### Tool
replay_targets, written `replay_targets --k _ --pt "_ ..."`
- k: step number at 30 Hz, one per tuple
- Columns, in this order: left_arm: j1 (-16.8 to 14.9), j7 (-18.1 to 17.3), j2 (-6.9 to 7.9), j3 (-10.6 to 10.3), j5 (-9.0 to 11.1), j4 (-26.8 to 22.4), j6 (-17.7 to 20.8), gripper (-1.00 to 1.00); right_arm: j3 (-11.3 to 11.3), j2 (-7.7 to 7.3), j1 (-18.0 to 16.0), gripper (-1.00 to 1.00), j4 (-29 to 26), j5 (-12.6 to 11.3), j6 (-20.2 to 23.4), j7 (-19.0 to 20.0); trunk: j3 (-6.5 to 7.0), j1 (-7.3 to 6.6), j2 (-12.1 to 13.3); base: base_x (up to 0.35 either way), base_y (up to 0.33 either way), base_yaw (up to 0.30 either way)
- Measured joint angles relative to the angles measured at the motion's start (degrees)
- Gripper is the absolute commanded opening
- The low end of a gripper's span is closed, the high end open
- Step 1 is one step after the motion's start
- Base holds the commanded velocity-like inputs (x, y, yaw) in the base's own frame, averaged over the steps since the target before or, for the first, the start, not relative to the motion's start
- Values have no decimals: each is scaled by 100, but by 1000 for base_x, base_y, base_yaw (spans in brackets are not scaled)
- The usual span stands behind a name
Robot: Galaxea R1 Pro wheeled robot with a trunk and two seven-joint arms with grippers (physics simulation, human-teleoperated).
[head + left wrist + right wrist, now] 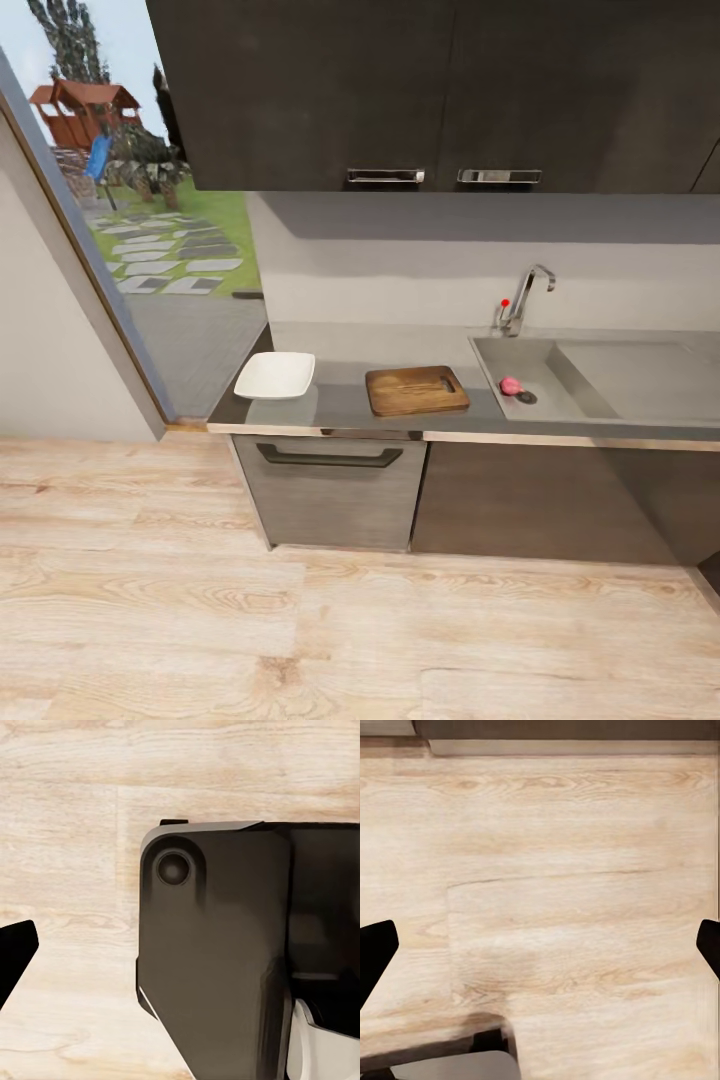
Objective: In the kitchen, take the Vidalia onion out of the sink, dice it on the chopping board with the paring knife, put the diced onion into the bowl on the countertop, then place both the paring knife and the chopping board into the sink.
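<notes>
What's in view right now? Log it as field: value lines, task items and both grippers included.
onion: Vidalia onion, whole, in the sink basin beside the round drain
board: chopping board flat on the countertop, left of the sink, nothing on it
bowl: bowl near the countertop's left end, apart from the board, looks empty
faucet: faucet behind the basin, red knob
right gripper: right gripper open, fingers wide apart over the wooden floor
left gripper: one fingertip visible over the floor; state unclear

pale wood flooring [350, 640] is filling the lower frame; dark wall cabinets [440, 90] are hanging upper centre; a window [150, 200] is showing garden upper left.
</notes>
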Motion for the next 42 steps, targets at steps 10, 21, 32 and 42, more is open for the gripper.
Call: replay_targets --k 10,21,32,42 --pt "0 0 0 -2 -7 -16 -1 100 22 256 -5 100 487 -16 -667 15 0 0 0 0 -39 0" --pt "-2 1 0 -4 -6 -15 -3 100 22 293 -5 100 523 -39 -710 13 41 -1 1 0 -293 -164" --pt "-2 1 1 -5 -4 -10 -1 100 22 299 -5 100 524 -36 -718 13 106 -1 0 18 -312 -228" --pt "-1 0 1 -4 -3 -7 -2 100 22 304 -2 100 525 -35 -720 14 157 -2 0 117 -276 -172"
